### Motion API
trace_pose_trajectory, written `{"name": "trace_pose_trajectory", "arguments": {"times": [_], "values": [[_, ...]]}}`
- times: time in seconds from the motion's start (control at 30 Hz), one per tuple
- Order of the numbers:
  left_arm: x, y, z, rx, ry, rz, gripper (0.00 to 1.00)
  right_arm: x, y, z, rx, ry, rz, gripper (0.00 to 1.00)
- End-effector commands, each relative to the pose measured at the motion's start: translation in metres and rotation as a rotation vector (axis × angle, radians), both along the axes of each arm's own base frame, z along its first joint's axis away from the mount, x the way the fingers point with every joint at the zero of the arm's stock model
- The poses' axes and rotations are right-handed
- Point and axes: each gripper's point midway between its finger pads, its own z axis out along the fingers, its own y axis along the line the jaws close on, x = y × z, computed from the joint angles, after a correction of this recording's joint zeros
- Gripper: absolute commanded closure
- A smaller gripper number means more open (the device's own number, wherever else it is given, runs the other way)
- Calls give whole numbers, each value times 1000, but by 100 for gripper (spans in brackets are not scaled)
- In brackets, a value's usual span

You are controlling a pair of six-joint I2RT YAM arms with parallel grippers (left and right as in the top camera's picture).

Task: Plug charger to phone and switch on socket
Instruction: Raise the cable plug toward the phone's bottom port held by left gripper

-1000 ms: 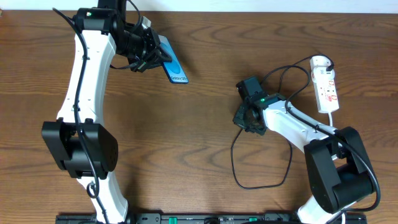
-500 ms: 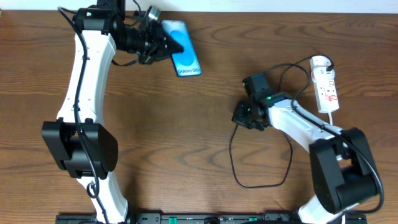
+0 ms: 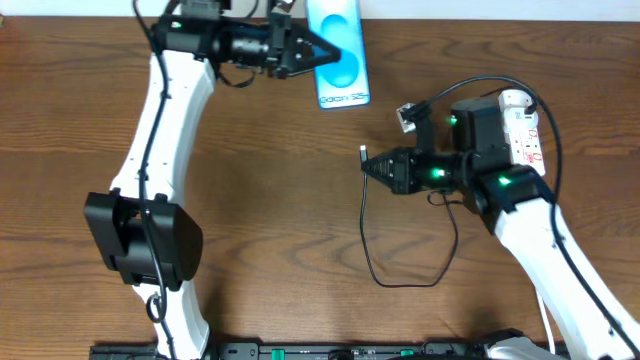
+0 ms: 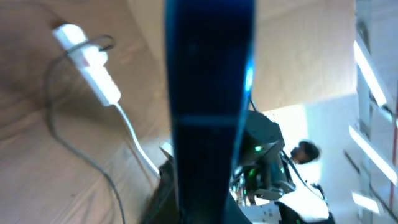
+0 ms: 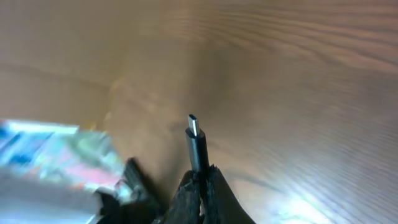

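My left gripper (image 3: pixel 305 50) is shut on the phone (image 3: pixel 339 60), a slim light-blue phone held above the table's back edge, its text end toward the front. In the left wrist view the phone (image 4: pixel 208 93) shows edge-on as a dark bar between the jaws. My right gripper (image 3: pixel 378 167) is shut on the charger's plug (image 3: pixel 363 153), raised over the table below and to the right of the phone; the thin black cable (image 3: pixel 400 282) loops down to the table. In the right wrist view the plug tip (image 5: pixel 196 140) sticks up from the shut fingers. The white socket (image 3: pixel 524 135) lies at the right.
The socket's white adapter (image 3: pixel 513 99) sits at its far end, and its white cord (image 4: pixel 134 140) shows in the left wrist view, running from the strip (image 4: pixel 87 56). The brown wooden table (image 3: pixel 260 220) lies under both arms. A dark rail (image 3: pixel 300 351) runs along the front edge.
My left gripper carried the phone right and toward the back edge, turning it lengthwise. My right gripper lifted the plug off the table and turned to point left.
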Motion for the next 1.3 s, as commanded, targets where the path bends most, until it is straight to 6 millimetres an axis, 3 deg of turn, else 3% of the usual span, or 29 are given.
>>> {"name": "trace_pose_trajectory", "arguments": {"times": [0.0, 0.2, 0.57, 0.9, 1.27], "values": [[-21, -14, 34, -64, 6, -86, 93, -25, 8, 35, 104, -107, 143, 99], [-24, -33, 49, -80, -48, -128, 93, -32, 5, 52, 119, -152, 138, 99], [-16, -36, 48, -61, -48, -84, 93, -25, -20, 94, 161, -269, 16, 99], [-31, -56, 53, -79, -93, -148, 93, -19, -20, 96, 171, -232, -32, 99], [-32, -57, 54, -80, -94, -152, 93, 5, -35, 99, 155, -226, -186, 99]]}}
